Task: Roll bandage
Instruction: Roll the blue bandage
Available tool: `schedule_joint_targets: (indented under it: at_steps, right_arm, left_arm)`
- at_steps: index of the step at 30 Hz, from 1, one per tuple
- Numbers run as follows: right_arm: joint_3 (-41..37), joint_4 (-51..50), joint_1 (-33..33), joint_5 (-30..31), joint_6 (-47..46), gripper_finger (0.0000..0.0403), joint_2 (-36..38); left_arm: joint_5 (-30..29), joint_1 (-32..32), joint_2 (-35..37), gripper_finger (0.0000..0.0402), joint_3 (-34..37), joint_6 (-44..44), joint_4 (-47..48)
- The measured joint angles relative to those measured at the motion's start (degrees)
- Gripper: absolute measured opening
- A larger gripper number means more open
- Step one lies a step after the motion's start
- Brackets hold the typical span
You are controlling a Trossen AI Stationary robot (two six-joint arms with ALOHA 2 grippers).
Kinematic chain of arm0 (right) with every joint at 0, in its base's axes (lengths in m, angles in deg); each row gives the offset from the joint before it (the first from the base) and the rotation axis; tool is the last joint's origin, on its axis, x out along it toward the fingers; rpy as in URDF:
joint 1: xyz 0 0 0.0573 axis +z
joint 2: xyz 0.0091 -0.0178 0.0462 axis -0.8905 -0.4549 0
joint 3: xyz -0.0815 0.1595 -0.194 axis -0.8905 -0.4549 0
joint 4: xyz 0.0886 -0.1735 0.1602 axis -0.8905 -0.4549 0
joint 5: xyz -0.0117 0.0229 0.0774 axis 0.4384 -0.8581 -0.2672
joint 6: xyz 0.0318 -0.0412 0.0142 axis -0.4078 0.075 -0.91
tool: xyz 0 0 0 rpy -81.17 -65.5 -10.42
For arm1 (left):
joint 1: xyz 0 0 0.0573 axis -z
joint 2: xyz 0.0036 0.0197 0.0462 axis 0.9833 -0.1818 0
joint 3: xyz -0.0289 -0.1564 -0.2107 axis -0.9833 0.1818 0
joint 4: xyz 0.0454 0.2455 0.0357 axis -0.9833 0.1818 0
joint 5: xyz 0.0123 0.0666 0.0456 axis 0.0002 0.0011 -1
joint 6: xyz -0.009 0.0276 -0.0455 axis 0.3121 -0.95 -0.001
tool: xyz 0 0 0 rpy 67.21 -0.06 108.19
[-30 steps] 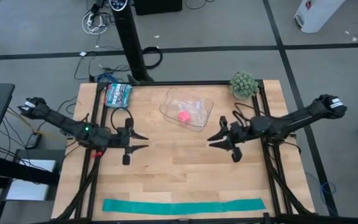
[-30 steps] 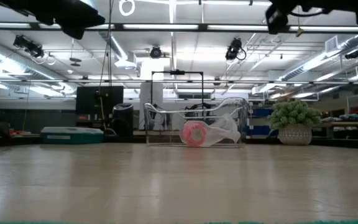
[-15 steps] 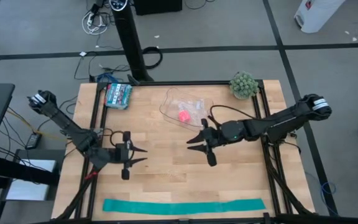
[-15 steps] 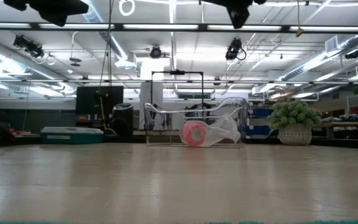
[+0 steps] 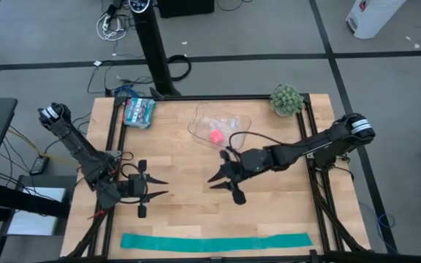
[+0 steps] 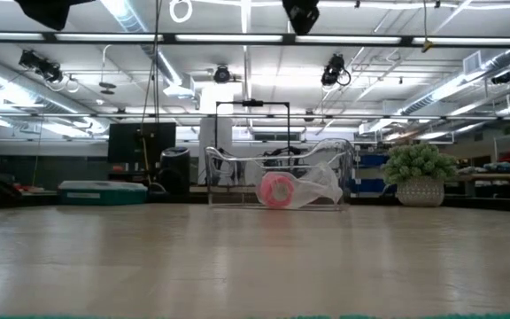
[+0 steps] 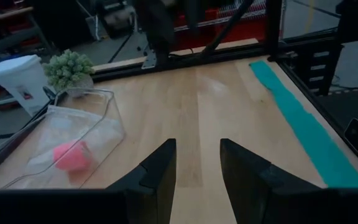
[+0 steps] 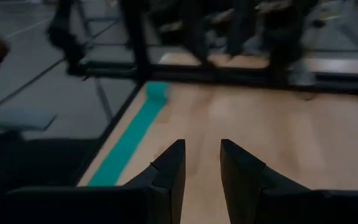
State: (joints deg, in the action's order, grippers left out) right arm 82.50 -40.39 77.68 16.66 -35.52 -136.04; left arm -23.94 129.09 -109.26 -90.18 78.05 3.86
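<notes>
The flat teal-green fabric bandage (image 5: 216,242) lies lengthwise along the near edge — my left gripper (image 5: 161,188) (empty, jaws parted) is nearer its end than my right gripper (image 5: 218,174), likewise parted.

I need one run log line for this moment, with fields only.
bandage: flat strip, unrolled, table front edge | left gripper: open, empty, above table | right gripper: open, empty, mid-table | contact: none
</notes>
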Motion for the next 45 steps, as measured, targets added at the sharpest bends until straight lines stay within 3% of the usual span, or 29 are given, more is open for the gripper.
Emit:
schedule_joint_targets:
  at_steps: [8,13,23,29,34,45]
  right_arm:
    - [8.14,-10.0,-1.05,-2.24,-0.6,0.0093,-9.83]
    - [13.68,-11.28,-0.94,-7.02,2.59,0.0093,-14.79]
    - [14.86,-14.4,0.46,-15.38,7.37,0.0093,-20.77]
    - [14.92,-13.54,5.83,-15.02,7.34,0.0093,-22.59]
    - [14.84,-14.84,11.53,-10.49,6.82,0.0093,-23.12]
    - [14.82,-19.96,16.9,-11.85,0.72,0.0085,-23.66]
  left_arm:
    - [-0.99,0.33,0.04,0.0131,0.0,-0.01,-0.01]
    - [-1.33,0.33,0.04,0.0131,0.0,1.1,-0.14]
    - [-5.36,0.3,0.09,0.0131,0.0,1.49,-0.32]
    - [-8.9,0.22,0.09,0.0131,0.0,1.51,-0.42]
    - [-9.36,0.22,0.09,0.0131,0.0,2.82,-1.48]
    - [-11.34,0.22,0.07,0.0131,0.0,11.93,-2.14]
